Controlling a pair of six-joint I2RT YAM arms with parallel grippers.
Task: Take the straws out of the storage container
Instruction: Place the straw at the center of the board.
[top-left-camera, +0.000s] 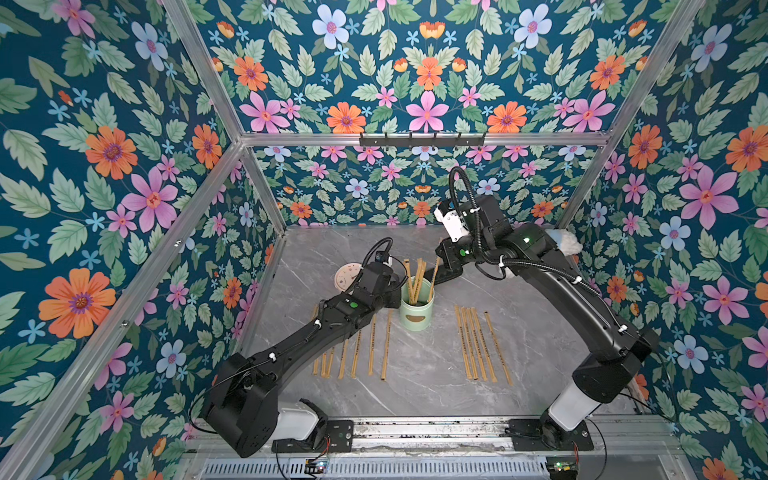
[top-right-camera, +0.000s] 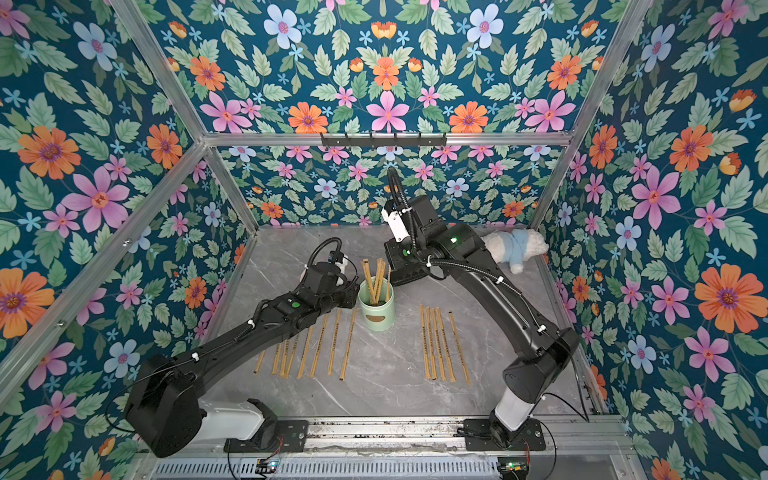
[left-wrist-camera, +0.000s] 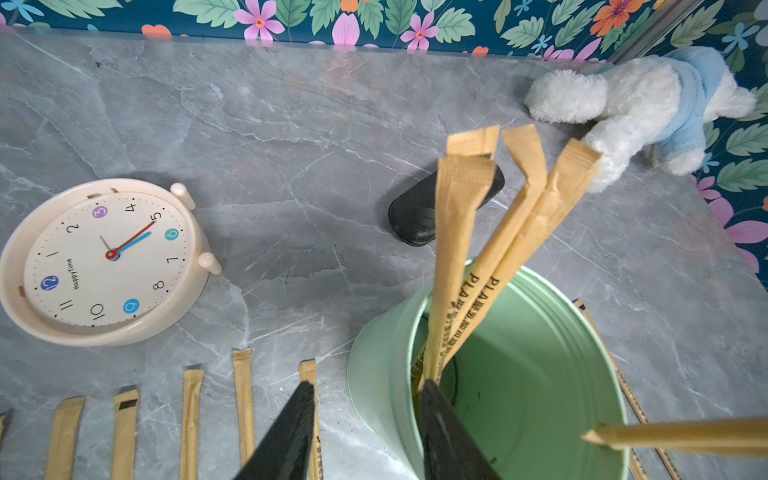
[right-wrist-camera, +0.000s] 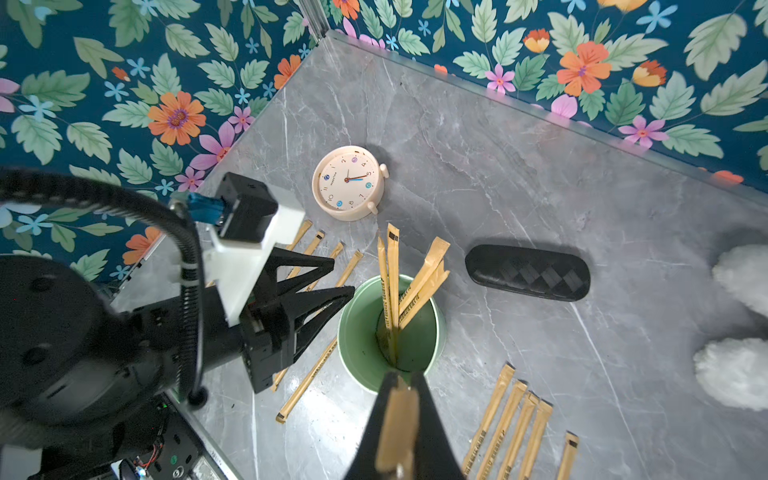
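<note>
Round cream clock (left-wrist-camera: 104, 257) with "HappyTime" printed on its face, numerals 1 to 12 around the dial, the 3, 6, 9 and 12 set in coloured discs, straws (left-wrist-camera: 455, 216) in tan wrappers printed "PLA" in dark capitals, the small characters after it too blurred to read

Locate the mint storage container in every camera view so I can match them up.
In a top view: storage container just below picture centre, upright.
In a top view: it sits in the same spot, a touch further left.
Left wrist: close up, open mouth showing.
Right wrist: seen from above.
Shared landmark: the upright straws standing inside it.
</note>
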